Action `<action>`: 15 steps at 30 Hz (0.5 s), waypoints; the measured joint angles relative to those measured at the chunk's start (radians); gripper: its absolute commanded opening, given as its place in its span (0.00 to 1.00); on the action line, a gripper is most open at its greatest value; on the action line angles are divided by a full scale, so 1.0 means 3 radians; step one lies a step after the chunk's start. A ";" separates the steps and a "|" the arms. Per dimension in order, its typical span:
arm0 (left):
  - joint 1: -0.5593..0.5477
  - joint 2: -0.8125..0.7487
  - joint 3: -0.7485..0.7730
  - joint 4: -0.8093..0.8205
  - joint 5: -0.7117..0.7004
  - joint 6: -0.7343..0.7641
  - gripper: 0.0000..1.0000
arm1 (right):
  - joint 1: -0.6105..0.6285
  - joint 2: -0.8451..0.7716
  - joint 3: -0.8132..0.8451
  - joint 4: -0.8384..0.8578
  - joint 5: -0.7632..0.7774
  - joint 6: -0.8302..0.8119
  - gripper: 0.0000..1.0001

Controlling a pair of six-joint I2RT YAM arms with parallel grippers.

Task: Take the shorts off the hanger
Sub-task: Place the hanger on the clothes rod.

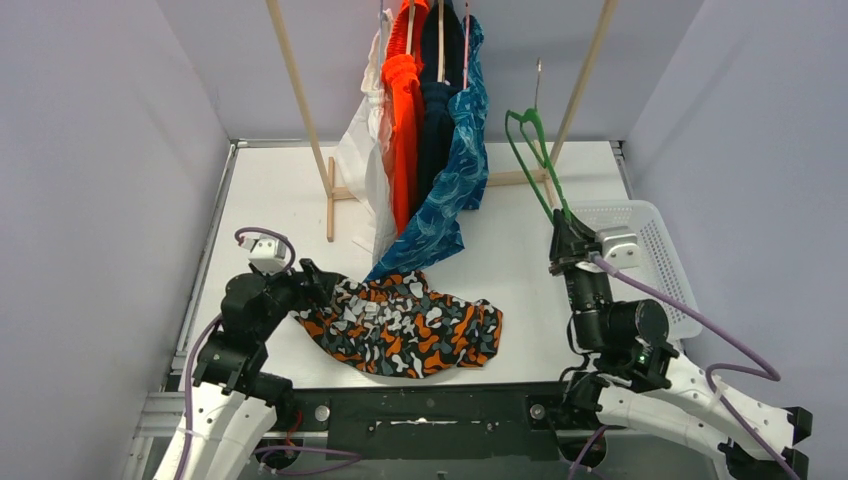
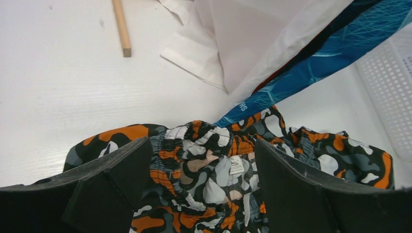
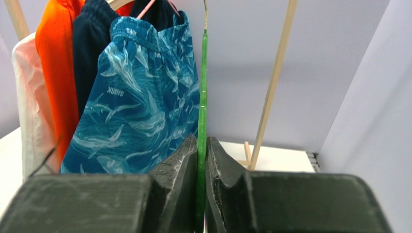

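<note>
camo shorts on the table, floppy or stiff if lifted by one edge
Probably floppy: the camo shorts lie crumpled in soft folds, so they should drape. Likely light, being thin fabric. The gathered waistband may give the best grip.

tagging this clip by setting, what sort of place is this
Probably a robot lab booth staged as a wardrobe: pale walls boxing in a white table, a wooden clothes rack hung with fabric shorts, and two black robot arms at its edge.

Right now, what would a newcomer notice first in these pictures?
The camouflage shorts lie crumpled on the table's near side, at the open left tool. Behind them, the orange shorts hang brightest on the rack. The right tool pinches an empty green hanger.
</note>
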State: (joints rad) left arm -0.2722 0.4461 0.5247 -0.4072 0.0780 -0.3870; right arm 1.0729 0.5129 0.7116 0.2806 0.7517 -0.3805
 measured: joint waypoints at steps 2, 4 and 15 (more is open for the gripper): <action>0.0000 0.0000 -0.0015 0.0001 -0.0089 0.0024 0.78 | -0.0010 0.0170 0.0000 0.0259 0.0001 -0.0175 0.00; 0.0000 -0.0024 -0.0015 0.0008 -0.0189 0.0033 0.79 | -0.0043 0.0319 0.0005 0.0418 -0.0003 -0.0287 0.00; 0.0000 -0.0111 -0.0039 0.0005 -0.0408 0.0024 0.80 | -0.1067 0.1091 0.0813 0.0249 -0.0577 0.0205 0.00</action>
State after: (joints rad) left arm -0.2722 0.4129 0.5129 -0.4057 -0.0444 -0.3798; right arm 0.7528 0.8402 0.9554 0.3553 0.5785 -0.3191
